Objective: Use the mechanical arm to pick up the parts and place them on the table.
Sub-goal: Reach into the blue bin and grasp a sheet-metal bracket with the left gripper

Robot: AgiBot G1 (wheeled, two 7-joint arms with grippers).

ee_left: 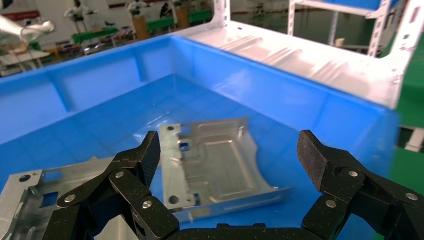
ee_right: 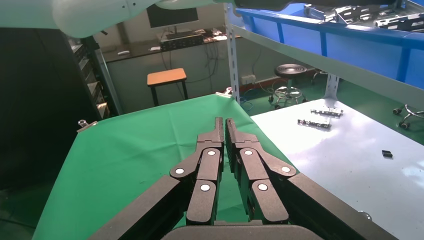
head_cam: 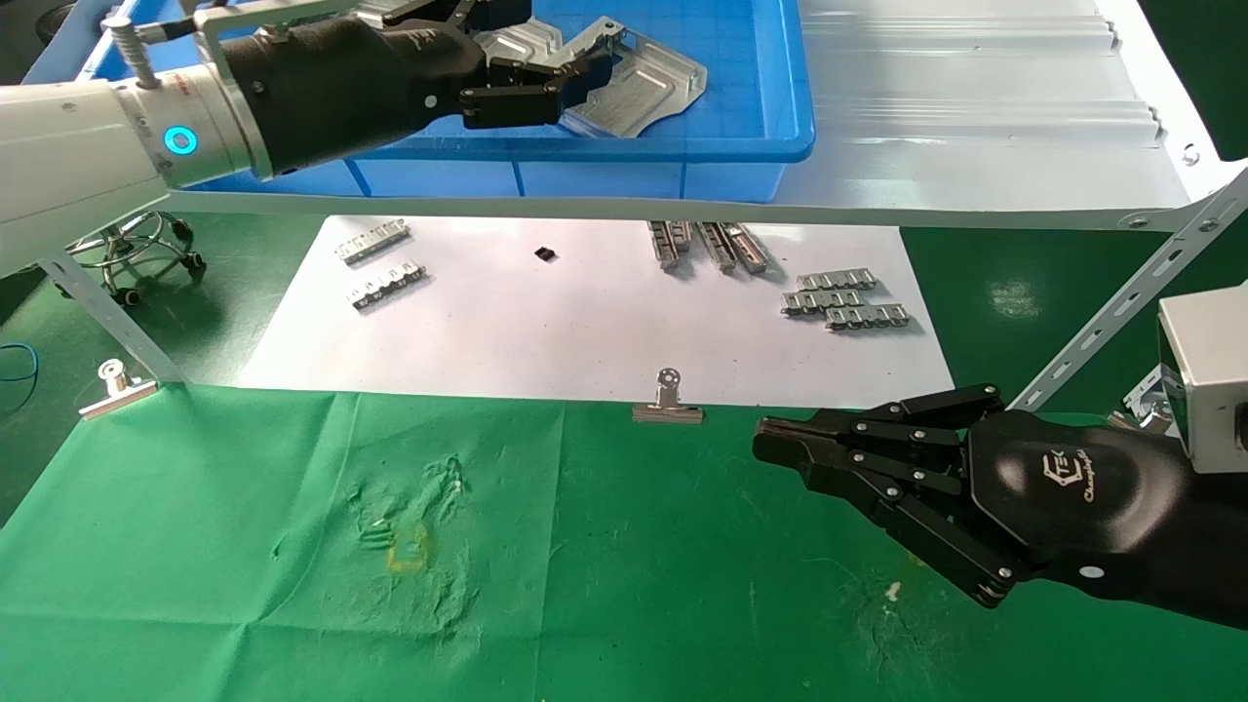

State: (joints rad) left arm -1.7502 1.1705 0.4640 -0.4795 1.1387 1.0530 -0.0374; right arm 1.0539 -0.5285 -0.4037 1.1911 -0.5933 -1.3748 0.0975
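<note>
Parts (head_cam: 639,83) lie in the blue tray (head_cam: 760,146) at twelve o'clock, my left gripper (ee_left: 227,155) spread apart above one plate and holding nothing, so a shallow closing could, I think, slip off its folded rim, while my right gripper (head_cam: 780,444) rests closed at four o'clock.

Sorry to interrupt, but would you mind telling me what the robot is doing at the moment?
It is fetching stamped metal parts from the blue tray on the white shelf. The left pincer is open inside the tray, poised around a part lying on the tray floor, not yet gripping it. The right pincer is shut and hovers idle over the green table, where no part has been placed yet.
</note>
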